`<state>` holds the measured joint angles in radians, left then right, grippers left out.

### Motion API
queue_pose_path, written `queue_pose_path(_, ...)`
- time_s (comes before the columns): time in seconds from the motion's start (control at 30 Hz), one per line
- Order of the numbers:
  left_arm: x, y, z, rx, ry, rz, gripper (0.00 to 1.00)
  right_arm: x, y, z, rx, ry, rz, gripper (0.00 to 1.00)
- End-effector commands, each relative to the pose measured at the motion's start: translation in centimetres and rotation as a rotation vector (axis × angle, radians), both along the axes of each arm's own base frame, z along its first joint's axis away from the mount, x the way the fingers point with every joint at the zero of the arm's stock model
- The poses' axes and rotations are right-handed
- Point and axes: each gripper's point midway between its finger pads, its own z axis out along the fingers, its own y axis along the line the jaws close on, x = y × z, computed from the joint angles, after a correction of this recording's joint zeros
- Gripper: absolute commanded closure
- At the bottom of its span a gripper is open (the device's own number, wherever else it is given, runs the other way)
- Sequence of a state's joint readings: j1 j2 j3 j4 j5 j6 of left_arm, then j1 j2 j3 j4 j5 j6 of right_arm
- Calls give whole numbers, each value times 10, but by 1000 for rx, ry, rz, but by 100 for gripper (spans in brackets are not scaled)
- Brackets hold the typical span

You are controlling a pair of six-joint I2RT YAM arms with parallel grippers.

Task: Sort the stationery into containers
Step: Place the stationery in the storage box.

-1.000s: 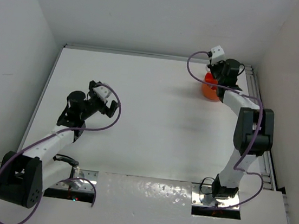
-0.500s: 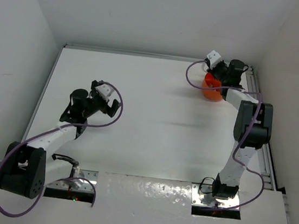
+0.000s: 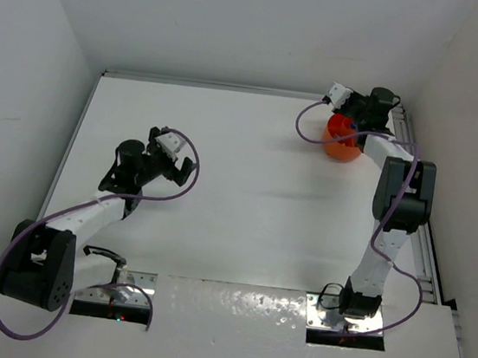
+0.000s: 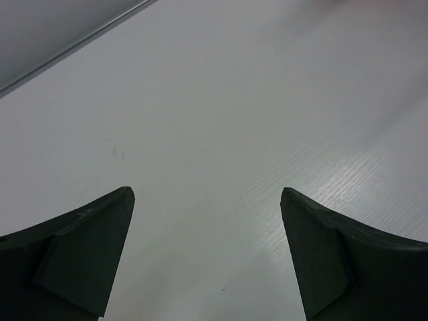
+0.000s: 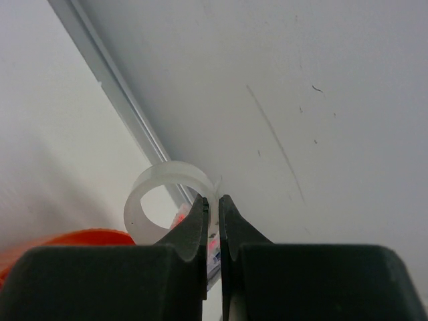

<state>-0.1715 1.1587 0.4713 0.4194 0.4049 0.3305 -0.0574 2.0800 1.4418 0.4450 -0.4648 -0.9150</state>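
The round orange tub (image 3: 341, 142) stands at the far right of the table; its rim shows at the lower left of the right wrist view (image 5: 73, 235). My right gripper (image 3: 352, 114) hovers over the tub and is shut on the wall of the clear tape ring (image 5: 150, 190), which sticks up to the left of the fingers. Red and white items (image 5: 212, 251) show behind the jaws, too hidden to name. My left gripper (image 3: 178, 164) is open and empty above bare table at the left, its fingers (image 4: 90, 241) wide apart. Pens, erasers and the bottle are out of view.
White walls close in the table on the left, back and right. A metal rail (image 3: 406, 134) runs along the right edge beside the tub. A grey strip (image 5: 114, 87) marks the table's far edge near the right gripper.
My right gripper has turned and moved slightly back, staying over the tub near the rear corner. My left arm has shifted slightly.
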Motion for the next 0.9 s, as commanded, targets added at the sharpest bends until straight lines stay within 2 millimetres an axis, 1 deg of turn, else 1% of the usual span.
queue_pose_path(0.0,9,-4,22,-14,-58,2,11,2,0,0,-103,-18,50,100)
queue_pose_path(0.13,10,-2,21,-10,-57,8,11,-2,-5,-14,-190,9,49,100)
queue_pose_path(0.27,11,-3,21,-10,-62,6,11,-3,-6,-19,-214,23,56,100)
queue_pose_path(0.3,11,-3,20,-11,-62,6,11,-5,-6,-24,-224,34,59,100)
queue_pose_path(0.37,11,-3,23,-10,-71,6,11,-5,-8,-26,-240,39,58,100)
queue_pose_path(0.53,12,-2,21,-4,-67,8,11,-7,-8,-39,-288,70,71,100)
queue_pose_path(0.77,13,0,21,0,-76,16,11,-6,-8,-50,-301,98,78,100)
queue_pose_path(0.87,13,0,21,2,-79,15,11,-4,-8,-52,-310,101,78,100)
